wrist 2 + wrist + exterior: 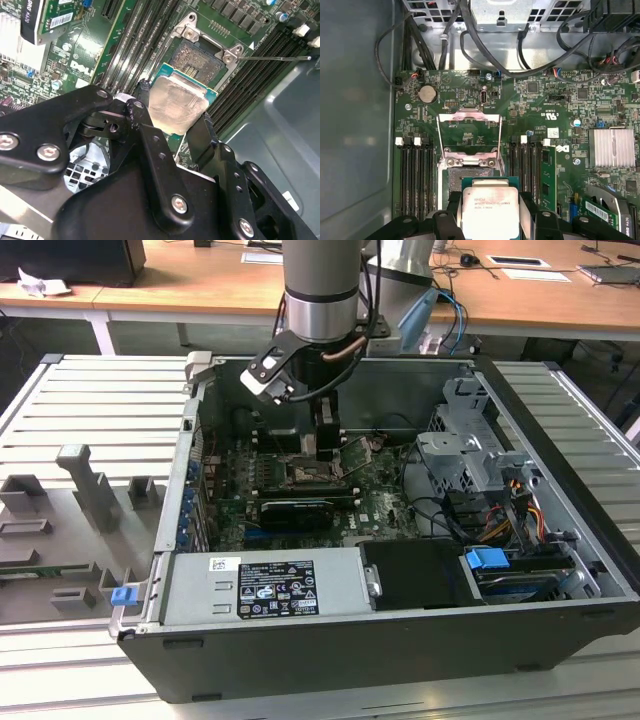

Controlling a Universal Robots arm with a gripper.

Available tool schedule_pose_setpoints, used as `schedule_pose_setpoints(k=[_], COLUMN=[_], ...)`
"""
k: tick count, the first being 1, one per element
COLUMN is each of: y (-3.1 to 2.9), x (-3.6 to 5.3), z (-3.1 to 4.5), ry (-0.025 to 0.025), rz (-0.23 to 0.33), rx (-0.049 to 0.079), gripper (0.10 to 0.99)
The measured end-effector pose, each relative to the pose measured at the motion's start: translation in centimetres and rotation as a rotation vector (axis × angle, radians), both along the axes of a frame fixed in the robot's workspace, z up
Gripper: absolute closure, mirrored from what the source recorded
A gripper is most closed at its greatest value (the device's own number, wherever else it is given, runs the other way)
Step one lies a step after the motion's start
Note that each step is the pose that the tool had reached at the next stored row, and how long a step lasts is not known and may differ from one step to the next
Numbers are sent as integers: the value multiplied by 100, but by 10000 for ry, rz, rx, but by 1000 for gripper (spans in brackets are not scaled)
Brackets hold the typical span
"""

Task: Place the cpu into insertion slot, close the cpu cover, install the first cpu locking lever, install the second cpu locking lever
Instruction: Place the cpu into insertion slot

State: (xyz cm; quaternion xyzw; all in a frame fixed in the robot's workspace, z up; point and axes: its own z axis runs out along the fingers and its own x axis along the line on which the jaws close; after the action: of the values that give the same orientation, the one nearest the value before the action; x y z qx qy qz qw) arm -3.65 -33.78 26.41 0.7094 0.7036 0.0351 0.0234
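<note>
Step 1 here: pincer [172, 117] clamped on the cpu [490, 210], hovering at the open socket [197, 57]. Seating it needs square alignment.

A robotics lab is suggested: an open dark-grey computer case [350, 655] is set on a ribbed aluminium counter [100, 410], with wooden office desks [200, 285] seen behind.

Raised cpu cover [468, 116] leaves the insertion slot [197, 57] unobstructed.

We get the exterior view high and well back, looking down into the open case [400, 650]. Both wrist views sit close over the motherboard [560, 100], sharing the socket [197, 55]; second seems tilted.
</note>
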Motion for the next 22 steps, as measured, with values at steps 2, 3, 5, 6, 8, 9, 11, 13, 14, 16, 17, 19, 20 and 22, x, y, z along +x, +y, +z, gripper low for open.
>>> schedule_pose_setpoints(k=[2, 3, 5, 6, 8, 9, 11, 13, 14, 16, 17, 19, 20, 22], y=[2, 7, 9, 9, 9, 9, 9, 9, 11, 31, 45, 85, 89, 104], x=[-1, 0, 0, -1, 0, 0, 0, -2, -2, -2, -2, -2, -2, -2], z=[-8, -13, -22, -24, -34, -38, -48, -77, -95, -114, -129, -168, -185, -236], ry=[-1, 0, 0, 2, 0, 0, -1, -1, 0, 1, -1, -2, -1, 0], rz=[-11, -20, -36, -38, -41, -42, -45, -47, -45, -45, -45, -45, -45, -44], rx=[-96, -100, -102, -103, -101, -101, -99, -100, -101, -103, -101, -99, -99, -100], gripper=[545, 545, 545, 545, 545, 545, 545, 545, 545, 545, 545, 545, 545, 545])
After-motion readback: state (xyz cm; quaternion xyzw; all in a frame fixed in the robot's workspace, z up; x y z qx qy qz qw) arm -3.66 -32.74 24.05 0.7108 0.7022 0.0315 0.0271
